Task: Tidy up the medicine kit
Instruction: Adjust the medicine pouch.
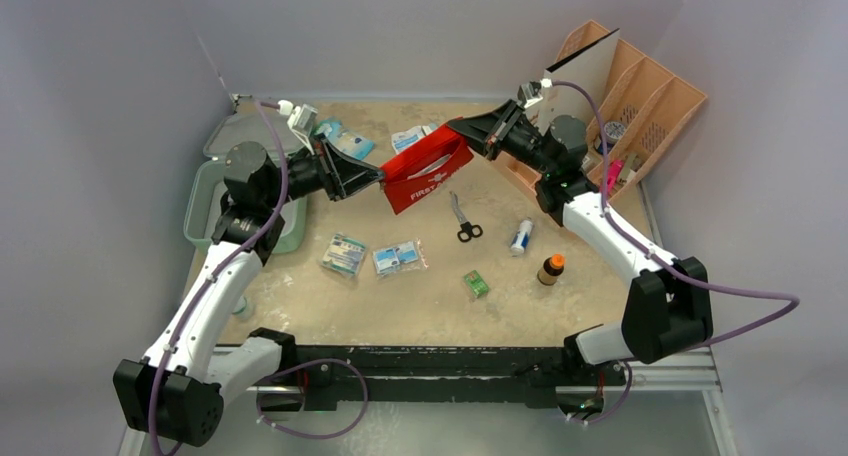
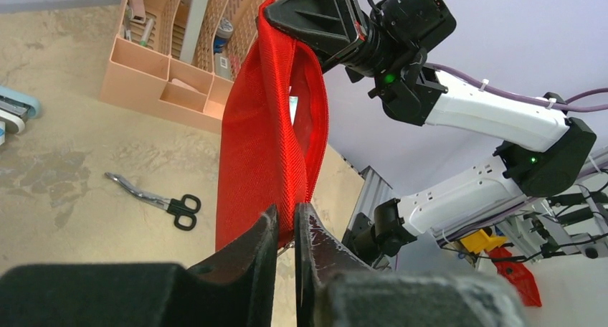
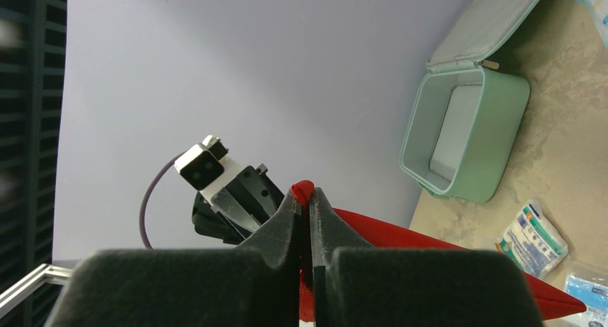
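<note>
Clamped in the left gripper [image 2: 287, 216] was one corner of the red pouch [image 2: 265, 126]; its opposite end was pinched by the right gripper [image 3: 307, 198]. Beyond, the medicine kit [image 3: 502, 137] was seen open at the table's [image 1: 420, 311] left edge.

The red pouch [image 2: 258, 126] is ribbed woven cloth; the medicine kit [image 3: 503, 155] looks smooth, perhaps matt plastic.
</note>
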You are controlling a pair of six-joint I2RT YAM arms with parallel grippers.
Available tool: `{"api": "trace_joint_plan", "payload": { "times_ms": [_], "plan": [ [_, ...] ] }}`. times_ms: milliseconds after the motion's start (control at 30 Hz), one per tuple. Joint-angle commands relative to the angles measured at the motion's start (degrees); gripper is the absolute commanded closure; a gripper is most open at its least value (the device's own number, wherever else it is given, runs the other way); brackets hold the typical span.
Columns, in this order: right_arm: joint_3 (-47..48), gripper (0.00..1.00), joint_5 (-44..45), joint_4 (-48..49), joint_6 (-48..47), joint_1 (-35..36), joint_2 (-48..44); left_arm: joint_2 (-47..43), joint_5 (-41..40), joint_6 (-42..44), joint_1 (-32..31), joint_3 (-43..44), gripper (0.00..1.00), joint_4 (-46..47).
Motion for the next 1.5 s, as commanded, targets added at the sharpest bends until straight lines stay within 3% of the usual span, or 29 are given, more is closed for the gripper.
{"api": "trace_joint_plan", "payload": {
  "times_ms": [0,233,300,433,667,833,1100,1267,1467],
  "plan": [
    [-0.1,1.00,-1.4,4.0,1.1,-0.1,-0.3,0.2,1.7,-0.3,-0.2,-0.6,0.90,2.8],
    [0.2,1.00,-1.2,3.6,0.7,-0.2,0.4,1.4,1.5,2.3,-0.2,0.5,1.00,-1.3],
    [1.5,0.88,-2.0,-0.1,-2.8,-0.1,0.2,1.3,0.1,3.0,-0.1,1.0,1.00,-3.5],
    [5.0,0.59,1.1,-20.8,-18.7,0.2,-3.7,1.8,-4.7,5.9,-0.1,4.5,1.00,-14.6],
    [5.5,0.30,4.6,-34.6,-30.5,0.8,-7.6,-0.8,-11.9,7.7,-0.1,4.2,1.00,-17.4],
    [8.6,0.26,7.9,-44.3,-38.1,3.5,-7.6,-0.2,-13.4,7.8,-0.1,3.7,1.00,-17.5],
    [9.7,0.11,15.9,-47.4,-42.0,6.4,-8.0,3.3,-16.5,7.7,-0.1,7.4,1.00,-21.0],
    [11.3,0.12,18.6,-48.3,-42.5,12.2,-7.1,4.2,-20.6,9.6,-0.1,9.5,1.00,-25.4],
    [13.0,0.21,22.2,-45.9,-43.0,20.3,-4.7,2.5,-24.6,9.1,-0.1,8.5,1.00,-25.7]
  ]
}}
